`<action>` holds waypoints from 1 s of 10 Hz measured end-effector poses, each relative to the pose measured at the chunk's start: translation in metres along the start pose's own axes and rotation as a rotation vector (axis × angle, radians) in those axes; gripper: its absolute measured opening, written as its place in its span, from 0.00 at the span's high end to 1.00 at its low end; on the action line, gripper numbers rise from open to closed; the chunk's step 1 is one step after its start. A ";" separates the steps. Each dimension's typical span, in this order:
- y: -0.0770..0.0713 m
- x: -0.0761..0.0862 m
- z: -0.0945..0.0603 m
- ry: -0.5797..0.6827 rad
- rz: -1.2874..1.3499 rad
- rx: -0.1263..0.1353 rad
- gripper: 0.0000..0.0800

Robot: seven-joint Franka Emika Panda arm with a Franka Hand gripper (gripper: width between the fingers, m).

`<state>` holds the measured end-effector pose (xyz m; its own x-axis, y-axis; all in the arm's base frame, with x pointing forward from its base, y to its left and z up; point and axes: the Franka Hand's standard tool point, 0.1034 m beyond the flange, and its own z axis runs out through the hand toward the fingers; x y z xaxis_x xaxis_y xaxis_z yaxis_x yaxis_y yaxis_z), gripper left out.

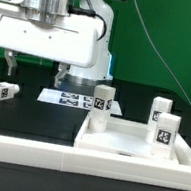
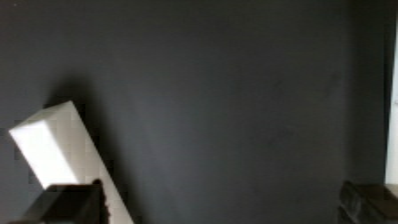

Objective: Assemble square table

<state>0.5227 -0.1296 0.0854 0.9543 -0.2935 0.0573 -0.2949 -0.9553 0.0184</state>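
Gleaming white plastic square table [image 1: 136, 143] slab, blocky tagged legs [image 1: 101, 110].

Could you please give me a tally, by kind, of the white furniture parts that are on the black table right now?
Legs: 4 (three upright, one lying on its side)
Table top: 1
Total: 5
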 end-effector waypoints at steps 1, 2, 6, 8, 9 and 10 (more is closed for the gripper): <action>0.006 0.000 0.001 -0.001 0.006 -0.002 0.19; 0.014 0.000 0.001 -0.002 0.010 -0.005 0.19; 0.050 -0.047 0.016 -0.029 0.079 0.005 0.19; 0.057 -0.068 0.021 -0.049 0.103 0.007 0.19; 0.057 -0.071 0.022 -0.052 0.102 0.006 0.19; 0.059 -0.078 0.023 -0.061 0.099 0.006 0.19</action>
<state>0.4324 -0.1638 0.0586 0.9218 -0.3876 -0.0023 -0.3875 -0.9218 0.0099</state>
